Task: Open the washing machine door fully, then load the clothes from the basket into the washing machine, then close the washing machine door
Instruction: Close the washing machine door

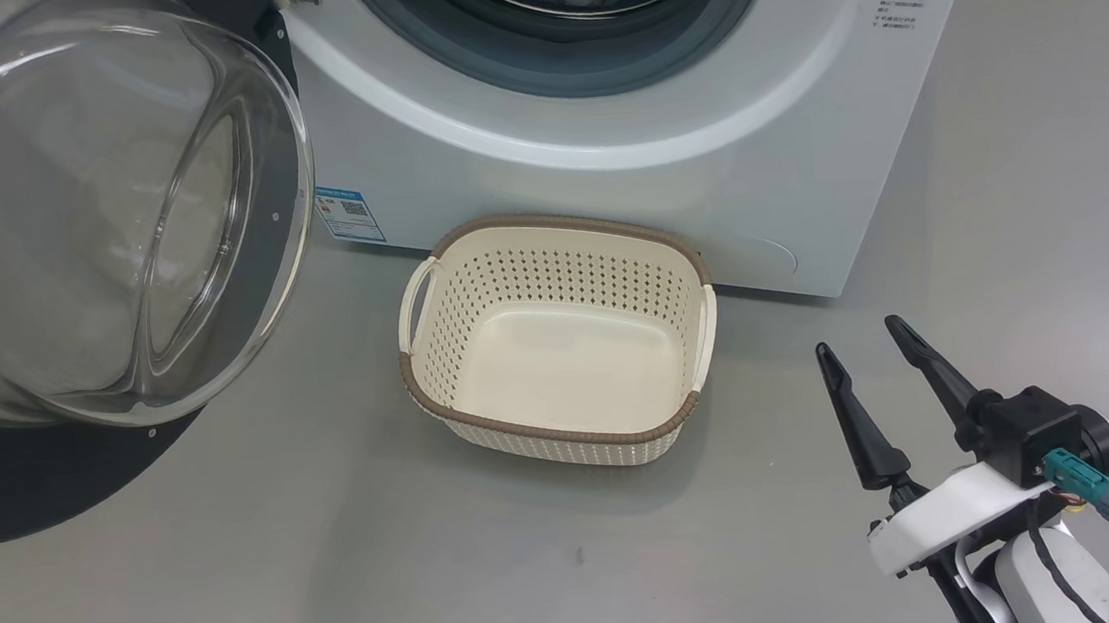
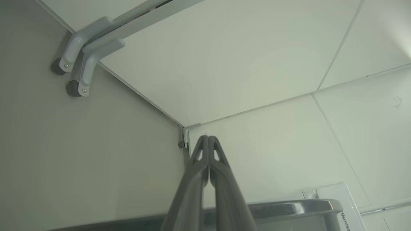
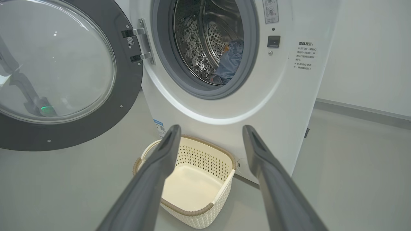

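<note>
At far left the washing machine door (image 1: 106,230) is swung wide on its hinge (image 3: 141,45), its glass bowl bulging toward the head camera. That leaves the drum mouth free for loading. Its black rim runs off the picture's left edge. Through the glass the right wrist view shows a dark shape with a green glow, perhaps the left arm behind the door, though I cannot tell. The left gripper (image 2: 208,138) has its jaws pressed together on nothing, pointing at pale panels.

Next comes the basket (image 1: 547,224), on the floor (image 1: 238,600) just in front of the washing machine (image 1: 704,188) and below its opening, so the lift is short. No garment lies in it. The clothes (image 3: 231,61) show as a blue bundle inside the perforated drum. The drum's depth is hidden, so I cannot count the pieces.

At right the right gripper (image 1: 858,335) hovers near the basket, jaws spread wide and holding nothing. Loading looks done, with only closing the door left.
</note>
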`<state>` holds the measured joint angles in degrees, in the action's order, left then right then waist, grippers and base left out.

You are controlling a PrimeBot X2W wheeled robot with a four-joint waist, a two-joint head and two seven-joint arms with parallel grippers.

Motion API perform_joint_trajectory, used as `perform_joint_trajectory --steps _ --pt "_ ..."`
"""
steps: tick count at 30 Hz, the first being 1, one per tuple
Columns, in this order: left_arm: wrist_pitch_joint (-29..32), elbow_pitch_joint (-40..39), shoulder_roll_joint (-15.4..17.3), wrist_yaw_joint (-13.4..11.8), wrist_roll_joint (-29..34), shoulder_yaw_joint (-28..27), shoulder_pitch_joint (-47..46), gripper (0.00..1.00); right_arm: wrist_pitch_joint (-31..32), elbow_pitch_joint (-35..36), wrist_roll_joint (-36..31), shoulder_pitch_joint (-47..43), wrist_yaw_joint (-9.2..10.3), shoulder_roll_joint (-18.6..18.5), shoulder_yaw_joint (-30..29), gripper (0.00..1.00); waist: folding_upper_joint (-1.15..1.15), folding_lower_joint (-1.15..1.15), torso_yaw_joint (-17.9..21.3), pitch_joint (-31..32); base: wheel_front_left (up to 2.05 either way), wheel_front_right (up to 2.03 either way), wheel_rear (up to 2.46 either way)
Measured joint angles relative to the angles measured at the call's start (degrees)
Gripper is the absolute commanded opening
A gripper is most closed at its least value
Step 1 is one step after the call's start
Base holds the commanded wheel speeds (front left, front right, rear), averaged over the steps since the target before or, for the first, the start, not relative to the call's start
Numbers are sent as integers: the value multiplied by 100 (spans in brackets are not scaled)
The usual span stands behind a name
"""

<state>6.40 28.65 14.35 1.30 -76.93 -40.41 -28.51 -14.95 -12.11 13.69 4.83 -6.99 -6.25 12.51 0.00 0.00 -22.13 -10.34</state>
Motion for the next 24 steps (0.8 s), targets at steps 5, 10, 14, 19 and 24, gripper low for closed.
perform_joint_trajectory --steps 5,10,14,19,24 --pt "190 232 59 -1 -232 -108 -141 0 0 -14 42 58 0 -62 24 100 0 0 47 -30 0 0 0" --pt "361 423 75 -1 -372 -149 -190 0 0 -30 43 58 0 -89 31 100 0 0 80 -38 0 0 0" --pt "499 542 91 -33 -427 -157 -205 0 0 -33 80 58 0 -104 35 100 0 0 106 -44 0 0 0" --pt "717 641 112 -34 -482 -107 -215 0 0 -37 86 58 0 -110 47 100 0 0 133 -64 0 0 0" --pt "838 730 170 -34 -483 -35 -264 0 0 -53 102 60 0 -124 56 100 0 0 159 -84 0 0 0"
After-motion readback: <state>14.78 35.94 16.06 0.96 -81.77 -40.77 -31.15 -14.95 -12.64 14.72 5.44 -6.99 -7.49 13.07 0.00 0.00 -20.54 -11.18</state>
